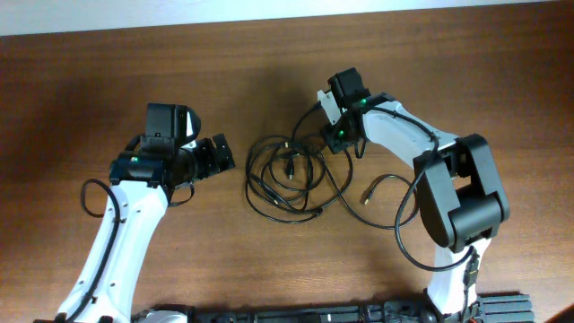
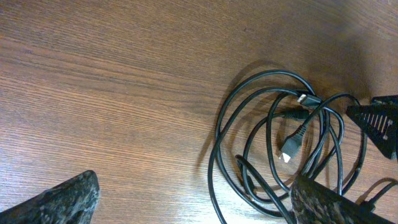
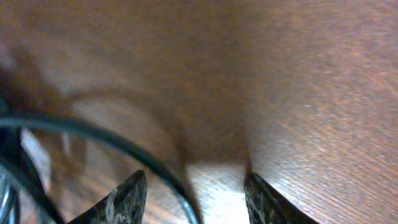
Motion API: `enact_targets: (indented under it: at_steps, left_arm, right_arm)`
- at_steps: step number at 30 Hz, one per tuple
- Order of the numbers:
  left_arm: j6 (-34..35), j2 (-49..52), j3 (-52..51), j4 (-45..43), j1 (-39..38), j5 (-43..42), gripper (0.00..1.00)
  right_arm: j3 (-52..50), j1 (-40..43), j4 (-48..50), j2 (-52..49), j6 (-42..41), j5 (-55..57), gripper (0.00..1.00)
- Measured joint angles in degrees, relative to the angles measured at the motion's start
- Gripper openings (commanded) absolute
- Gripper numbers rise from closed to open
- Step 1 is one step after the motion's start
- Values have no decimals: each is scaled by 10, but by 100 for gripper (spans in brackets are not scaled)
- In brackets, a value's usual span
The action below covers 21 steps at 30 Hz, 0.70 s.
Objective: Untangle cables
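Note:
The cables [image 1: 287, 175] lie as a loose tangle of thin black loops on the wooden table, between the two arms. One plug end [image 1: 368, 191] trails out to the right. My left gripper [image 1: 224, 154] is open just left of the tangle. In the left wrist view the loops [image 2: 280, 137] and a plug [image 2: 289, 149] lie ahead, and the right finger of the gripper [image 2: 193, 202] overlaps the loops. My right gripper [image 1: 336, 136] is at the tangle's upper right edge. In the right wrist view it [image 3: 194, 199] is open, low over the table, with one cable strand [image 3: 124, 146] running between its fingers.
The right gripper's tip [image 2: 379, 121] shows at the right edge of the left wrist view. Thicker black robot wires [image 1: 404, 229] hang by the left arm [image 1: 90, 193] and the right arm. Bare wood table [image 1: 269, 63] lies behind the tangle.

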<state>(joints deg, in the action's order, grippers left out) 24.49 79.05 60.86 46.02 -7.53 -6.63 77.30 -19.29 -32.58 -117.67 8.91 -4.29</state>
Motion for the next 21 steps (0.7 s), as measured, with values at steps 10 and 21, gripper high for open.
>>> enact_targets:
  at_steps: [10, 21]
  left_arm:
    - [0, 0, 0, -42, 0, 0, 99]
    - [-236, 228, -1, -321, -123, 40, 94]
  right_arm:
    - [355, 27, -330, 139, 29, -182, 4]
    - [370, 27, -334, 301, 20, -216, 4]
